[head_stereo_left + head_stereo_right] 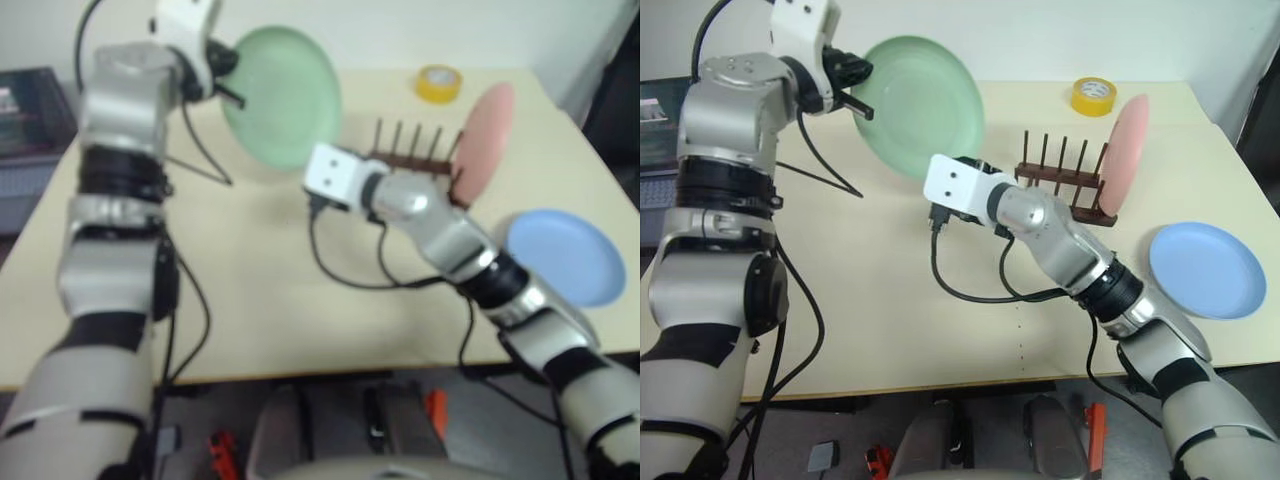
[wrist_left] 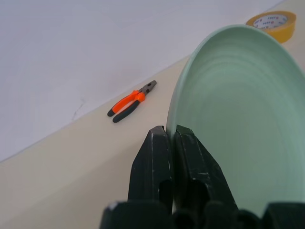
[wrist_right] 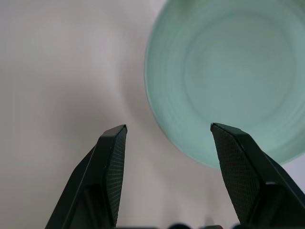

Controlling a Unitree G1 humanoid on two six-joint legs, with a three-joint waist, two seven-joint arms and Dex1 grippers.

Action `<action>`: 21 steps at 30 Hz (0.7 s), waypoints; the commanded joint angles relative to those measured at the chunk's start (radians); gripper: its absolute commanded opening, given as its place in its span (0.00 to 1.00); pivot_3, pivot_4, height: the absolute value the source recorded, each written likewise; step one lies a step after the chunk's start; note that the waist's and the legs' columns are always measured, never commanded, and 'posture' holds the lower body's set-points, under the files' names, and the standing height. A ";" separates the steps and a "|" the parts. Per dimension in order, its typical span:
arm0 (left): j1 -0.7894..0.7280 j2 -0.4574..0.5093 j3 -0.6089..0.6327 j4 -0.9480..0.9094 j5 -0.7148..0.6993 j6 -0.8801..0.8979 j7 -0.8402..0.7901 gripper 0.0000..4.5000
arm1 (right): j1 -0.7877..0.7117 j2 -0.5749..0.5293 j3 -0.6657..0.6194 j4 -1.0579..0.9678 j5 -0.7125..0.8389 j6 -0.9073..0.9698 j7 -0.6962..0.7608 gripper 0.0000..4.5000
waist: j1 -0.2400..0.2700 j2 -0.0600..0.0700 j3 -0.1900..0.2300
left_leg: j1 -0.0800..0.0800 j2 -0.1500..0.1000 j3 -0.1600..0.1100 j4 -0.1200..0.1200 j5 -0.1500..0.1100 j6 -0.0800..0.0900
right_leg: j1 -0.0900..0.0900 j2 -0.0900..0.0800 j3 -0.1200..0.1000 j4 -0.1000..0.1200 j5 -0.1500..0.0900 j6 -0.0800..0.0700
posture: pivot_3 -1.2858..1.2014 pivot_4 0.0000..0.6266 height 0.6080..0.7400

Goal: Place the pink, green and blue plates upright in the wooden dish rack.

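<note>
Where head views miss them, pliers point(image 2: 132, 101) beside green plate point(image 2: 238, 119)

Pink plate point(image 1: 1127, 152) upright in wooden dish rack point(image 1: 1065, 185); green plate point(image 1: 925, 105) airborne (blue plate point(image 1: 1206, 270) flat).

Dark print runs around the inner ring of the yellow tape roll point(image 2: 274, 23), too small to read.

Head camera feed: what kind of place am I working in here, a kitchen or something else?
More likely a lab or workshop bench than a kitchen: a plain beige table against a bare wall, with pliers and a yellow tape roll beside the wooden dish rack.
</note>
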 commanded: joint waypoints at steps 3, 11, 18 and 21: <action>-0.025 0.007 0.027 -0.112 -0.043 0.078 -0.026 0.00 | -0.028 0.067 -0.060 0.094 -0.077 -0.082 -0.018 0.66 | 0.000 0.000 0.000 | 0.000 0.000 0.000 0.001 0.000 0.000 | 0.001 0.000 0.000 0.000 0.000 0.000 | 0.52 0.24 1.00; 0.012 0.006 0.013 -0.216 -0.079 0.185 -0.051 0.00 | -0.046 0.131 -0.092 0.214 -0.153 -0.161 -0.027 0.66 | 0.000 0.000 0.000 | 0.000 0.000 -0.001 0.001 0.000 0.000 | 0.001 0.000 0.000 0.001 0.002 -0.003 | 0.52 0.24 1.00; 0.038 0.000 0.019 -0.285 -0.099 0.243 -0.042 0.00 | -0.058 0.181 -0.113 0.272 -0.195 -0.204 -0.036 0.53 | -0.001 0.000 0.000 | 0.001 0.000 -0.001 0.001 0.000 0.000 | 0.001 0.001 0.000 0.001 0.003 -0.004 | 0.52 0.24 1.00; 0.041 -0.002 0.018 -0.289 -0.103 0.245 -0.035 0.00 | -0.059 0.193 -0.120 0.279 -0.211 -0.211 -0.041 0.28 | -0.001 0.000 0.000 | 0.000 0.000 -0.001 0.001 0.000 -0.001 | 0.001 0.000 0.000 0.001 0.003 -0.004 | 0.52 0.24 1.00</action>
